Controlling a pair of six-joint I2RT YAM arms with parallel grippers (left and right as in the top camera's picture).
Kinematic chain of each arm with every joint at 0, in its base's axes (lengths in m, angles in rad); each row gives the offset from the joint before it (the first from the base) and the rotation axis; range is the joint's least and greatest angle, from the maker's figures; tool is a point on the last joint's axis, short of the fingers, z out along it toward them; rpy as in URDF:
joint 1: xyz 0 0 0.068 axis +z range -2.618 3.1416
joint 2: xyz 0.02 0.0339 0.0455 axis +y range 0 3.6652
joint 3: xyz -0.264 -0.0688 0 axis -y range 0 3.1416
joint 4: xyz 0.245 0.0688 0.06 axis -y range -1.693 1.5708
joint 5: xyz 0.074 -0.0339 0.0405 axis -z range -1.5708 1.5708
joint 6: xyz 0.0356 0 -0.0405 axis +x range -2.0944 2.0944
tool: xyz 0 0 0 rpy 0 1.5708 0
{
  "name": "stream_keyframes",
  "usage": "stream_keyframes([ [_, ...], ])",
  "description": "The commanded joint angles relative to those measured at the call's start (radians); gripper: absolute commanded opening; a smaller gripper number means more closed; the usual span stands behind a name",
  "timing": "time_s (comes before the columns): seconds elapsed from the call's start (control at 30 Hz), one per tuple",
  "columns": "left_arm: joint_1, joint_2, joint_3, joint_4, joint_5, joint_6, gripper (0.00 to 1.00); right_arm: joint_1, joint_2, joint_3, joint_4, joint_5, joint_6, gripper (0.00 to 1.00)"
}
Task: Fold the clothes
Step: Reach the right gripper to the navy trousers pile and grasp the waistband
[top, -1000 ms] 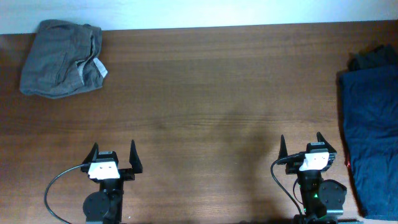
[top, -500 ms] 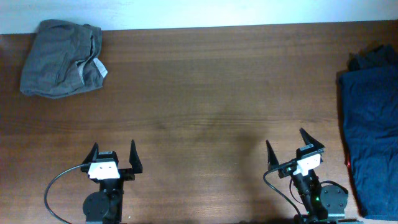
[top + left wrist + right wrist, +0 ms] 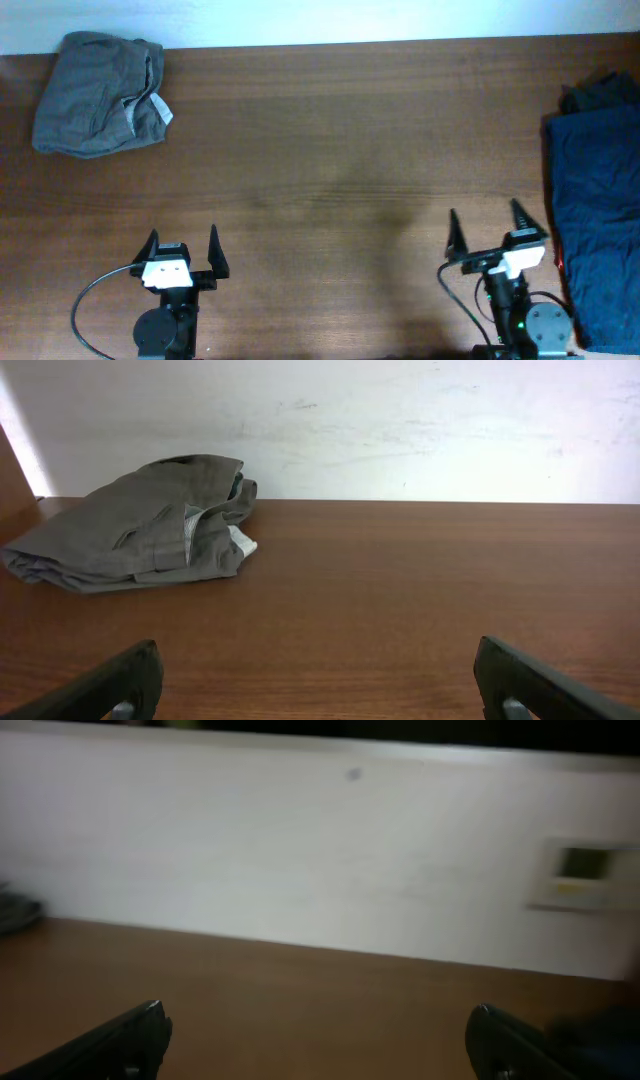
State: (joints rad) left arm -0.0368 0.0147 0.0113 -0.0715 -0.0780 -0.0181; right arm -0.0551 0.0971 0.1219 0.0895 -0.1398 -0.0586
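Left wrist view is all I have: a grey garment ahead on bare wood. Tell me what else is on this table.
Observer: A large navy garment lies along the right edge of the table, running out of the overhead picture.
Operator: Report anything beside it.
Observer: A black garment is bunched at its far end, touching it.
Operator: Give me the right tool's state.
Observer: The right tool is open and empty, close beside the navy garment.
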Motion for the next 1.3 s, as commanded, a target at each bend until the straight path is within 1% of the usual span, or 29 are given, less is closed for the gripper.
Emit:
stream_keyframes([
  [0.0,0.005,-0.009,-0.002,-0.005,0.011,0.019,0.99,0.009,0.168,0.148,-0.012,0.215,-0.066,0.99],
  [0.07,0.005,-0.009,-0.002,-0.005,0.011,0.019,0.99,0.009,0.277,0.216,-0.024,0.278,-0.093,0.99],
  [0.17,0.005,-0.009,-0.002,-0.005,0.011,0.019,0.99,0.005,0.513,0.373,-0.063,0.414,-0.125,0.99],
  [0.27,0.005,-0.009,-0.002,-0.005,0.011,0.019,0.99,-0.036,0.745,0.569,-0.178,0.451,-0.119,0.99],
  [0.33,0.005,-0.009,-0.002,-0.005,0.011,0.019,0.99,-0.09,0.904,0.731,-0.312,0.44,-0.082,0.99],
  [0.4,0.005,-0.009,-0.002,-0.005,0.011,0.019,0.99,-0.162,1.072,0.911,-0.47,0.389,-0.059,0.99],
  [0.53,0.005,-0.009,-0.002,-0.005,0.011,0.019,0.99,-0.278,1.378,1.249,-0.764,0.232,-0.056,0.99],
  [0.57,0.005,-0.009,-0.002,-0.005,0.011,0.019,0.99,-0.296,1.447,1.321,-0.822,0.211,-0.056,0.98],
  [0.63,0.005,-0.009,-0.002,-0.005,0.011,0.019,0.99,-0.316,1.545,1.41,-0.88,0.195,-0.056,0.99],
  [0.7,0.005,-0.009,-0.002,-0.005,0.011,0.019,0.99,-0.328,1.641,1.469,-0.888,0.192,-0.056,0.98],
  [0.77,0.005,-0.009,-0.002,-0.005,0.011,0.019,0.99,-0.331,1.709,1.49,-0.866,0.201,-0.058,0.98],
  [0.93,0.005,-0.009,-0.002,-0.005,0.011,0.019,0.99,-0.332,1.854,1.492,-0.752,0.326,-0.064,0.99],
  [1.27,0.005,-0.009,-0.002,-0.005,0.011,0.019,0.99,-0.333,2.023,1.491,-0.479,0.346,-0.064,0.98],
])
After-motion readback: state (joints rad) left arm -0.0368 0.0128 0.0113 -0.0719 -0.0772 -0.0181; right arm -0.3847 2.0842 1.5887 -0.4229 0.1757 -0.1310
